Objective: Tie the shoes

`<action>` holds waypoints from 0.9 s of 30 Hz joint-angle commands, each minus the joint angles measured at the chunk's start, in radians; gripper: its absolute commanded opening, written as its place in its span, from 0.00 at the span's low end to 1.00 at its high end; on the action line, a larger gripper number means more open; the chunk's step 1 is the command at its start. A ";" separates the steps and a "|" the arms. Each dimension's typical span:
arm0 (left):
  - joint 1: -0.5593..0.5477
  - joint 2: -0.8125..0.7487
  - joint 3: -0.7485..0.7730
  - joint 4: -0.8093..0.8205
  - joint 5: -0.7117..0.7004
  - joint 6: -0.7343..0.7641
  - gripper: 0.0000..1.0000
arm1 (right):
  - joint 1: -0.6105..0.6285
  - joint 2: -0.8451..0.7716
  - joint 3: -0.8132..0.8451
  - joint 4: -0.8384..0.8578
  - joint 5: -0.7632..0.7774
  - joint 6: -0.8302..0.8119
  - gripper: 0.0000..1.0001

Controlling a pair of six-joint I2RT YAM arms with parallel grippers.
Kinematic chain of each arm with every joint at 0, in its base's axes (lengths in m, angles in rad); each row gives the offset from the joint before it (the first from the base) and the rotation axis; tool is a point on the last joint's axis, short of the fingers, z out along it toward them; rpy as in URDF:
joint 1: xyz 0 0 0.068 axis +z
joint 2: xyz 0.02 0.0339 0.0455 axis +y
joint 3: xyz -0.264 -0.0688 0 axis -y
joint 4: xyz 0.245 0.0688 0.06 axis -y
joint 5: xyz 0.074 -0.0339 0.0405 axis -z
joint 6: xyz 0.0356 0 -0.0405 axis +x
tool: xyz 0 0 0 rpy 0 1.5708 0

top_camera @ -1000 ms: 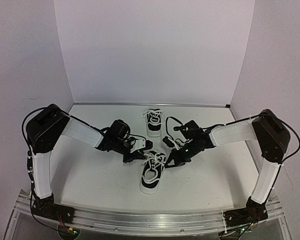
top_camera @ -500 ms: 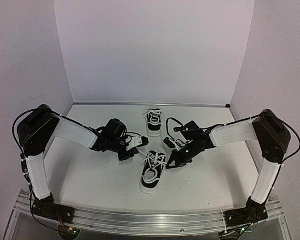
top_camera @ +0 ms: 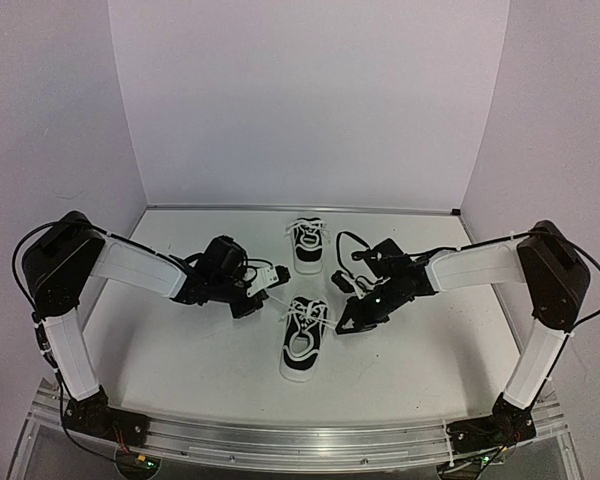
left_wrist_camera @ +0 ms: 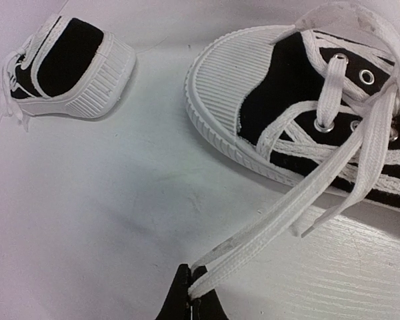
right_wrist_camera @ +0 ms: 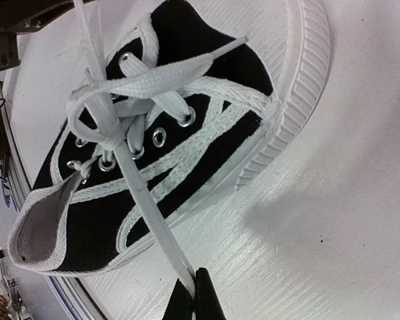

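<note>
Black white-soled canvas sneaker [top_camera: 300, 345]: left gripper [left_wrist_camera: 190, 293] and right gripper [right_wrist_camera: 195, 293] are each clamping shut on a white flat lace loop [left_wrist_camera: 253, 243]; bow already formed, being pulled tight.

Two shoes are noted on the table [top_camera: 180, 350]: the far shoe [top_camera: 307, 245] near the back wall, the near shoe [top_camera: 300, 345] centrally. The left gripper [top_camera: 260, 302] and right gripper [top_camera: 342, 324] are positioned either side of the near shoe's laces [top_camera: 307, 314].
</note>
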 commanded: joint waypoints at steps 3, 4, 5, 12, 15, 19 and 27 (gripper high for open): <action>0.050 -0.059 -0.024 -0.003 -0.143 -0.018 0.00 | -0.004 -0.002 -0.021 -0.113 0.068 -0.019 0.00; 0.054 -0.063 -0.029 -0.001 -0.145 -0.022 0.00 | -0.004 0.001 -0.022 -0.114 0.072 -0.019 0.00; 0.058 -0.066 -0.034 0.000 -0.146 -0.025 0.00 | -0.004 0.006 -0.023 -0.116 0.077 -0.019 0.00; 0.080 -0.072 -0.050 0.000 -0.153 -0.034 0.00 | -0.020 0.020 -0.032 -0.130 0.100 -0.018 0.00; 0.088 -0.072 -0.050 -0.006 -0.154 -0.036 0.00 | -0.037 0.015 -0.042 -0.133 0.106 -0.019 0.00; 0.091 -0.080 -0.051 -0.025 -0.142 -0.041 0.00 | -0.053 0.009 -0.050 -0.135 0.110 -0.023 0.00; 0.024 -0.077 0.010 -0.130 -0.023 -0.056 0.00 | -0.045 0.058 0.061 -0.115 -0.016 -0.040 0.00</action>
